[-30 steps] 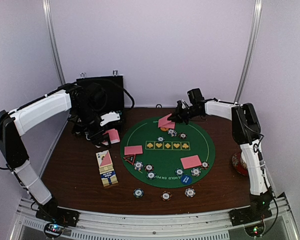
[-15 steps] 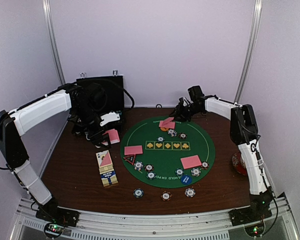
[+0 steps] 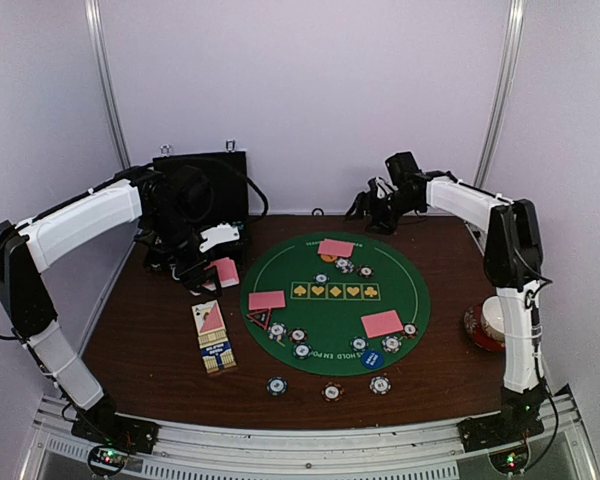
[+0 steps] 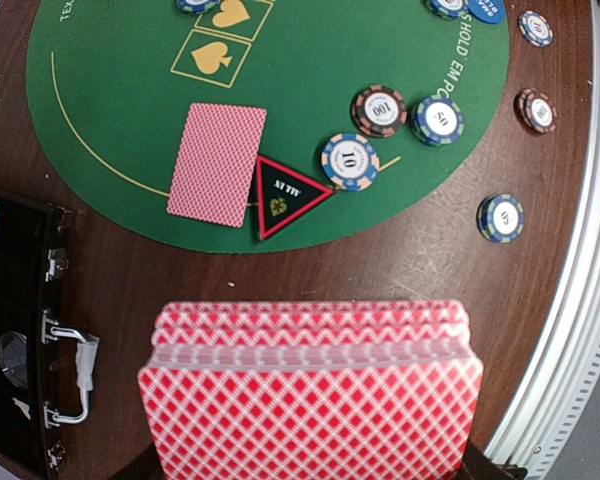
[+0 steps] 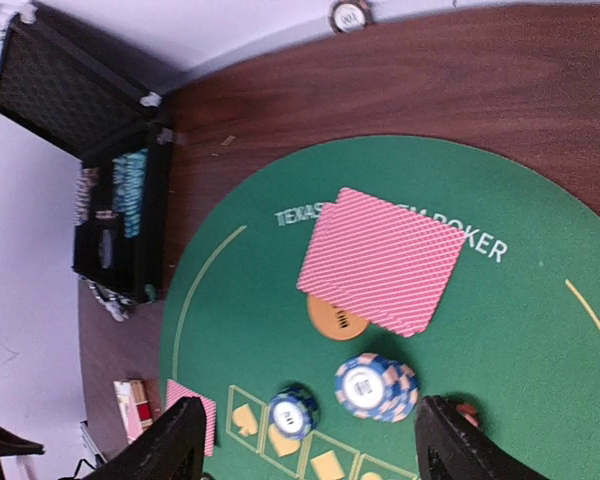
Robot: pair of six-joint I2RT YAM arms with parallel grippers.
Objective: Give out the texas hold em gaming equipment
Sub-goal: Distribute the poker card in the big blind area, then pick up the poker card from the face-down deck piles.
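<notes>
Dealt cards, far seat: two pink-backed cards (image 5: 380, 260) lie face down and slightly offset at the far edge of the green felt mat (image 3: 330, 325), partly covering an orange button (image 5: 337, 318).
Right fingers (image 5: 170, 445): spread wide, holding nothing, raised above those cards.
Nearby chips: two blue-and-white chips (image 5: 375, 388) lie just beside the orange button, towards the mat's middle.
Pink-backed deck (image 4: 310, 400): pinched by its side edges between the left fingers (image 4: 488, 468), held over the desk (image 3: 150, 340) off the mat's left edge.
Left seat: a single card (image 4: 217, 163) lies face down, touching a black triangular marker (image 4: 285, 188).
Right seat: another face-down card (image 3: 382, 323) lies on the mat.
Near rim: striped chips and a blue button (image 3: 372, 358) lie on the mat.
Black case (image 3: 200, 185): open, at the far left of the desk.
Card box (image 3: 213, 337): flat on the desk, left of the mat.
</notes>
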